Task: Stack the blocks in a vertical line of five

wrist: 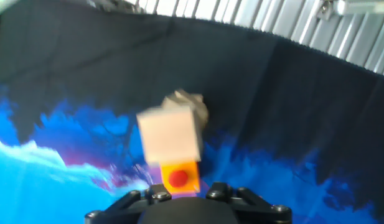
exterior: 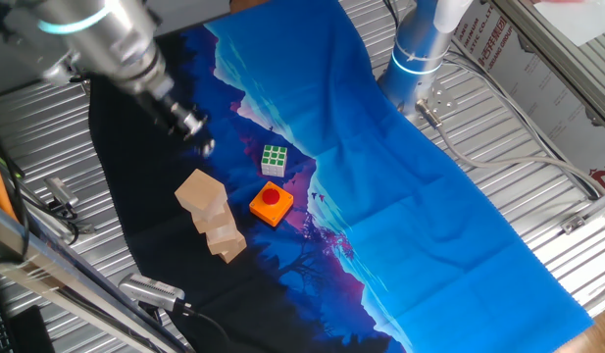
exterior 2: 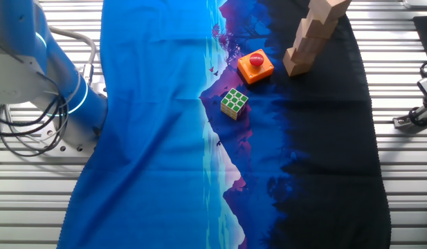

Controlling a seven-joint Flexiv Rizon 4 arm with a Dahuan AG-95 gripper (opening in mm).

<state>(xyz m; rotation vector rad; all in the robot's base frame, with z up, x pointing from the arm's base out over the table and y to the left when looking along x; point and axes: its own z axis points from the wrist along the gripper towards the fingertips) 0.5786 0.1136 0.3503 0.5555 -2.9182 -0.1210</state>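
The blocks [exterior: 212,218] are being shown stacked in a leaning column below and ahead of the gripper [exterior: 196,130], whose jaws are about half open, with the orange button block [exterior: 271,203] beside the stack.

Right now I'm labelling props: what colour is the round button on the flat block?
Red, on the orange block; clearest in the other fixed view.

arm [exterior: 106,39]: I see silver-grey rounded links, blurred | base column [exterior: 420,49]: pale blue-white with a glowing cyan ring, grey cables trailing beside it | end effector [exterior: 189,126]: small, dark, with metallic knuckles
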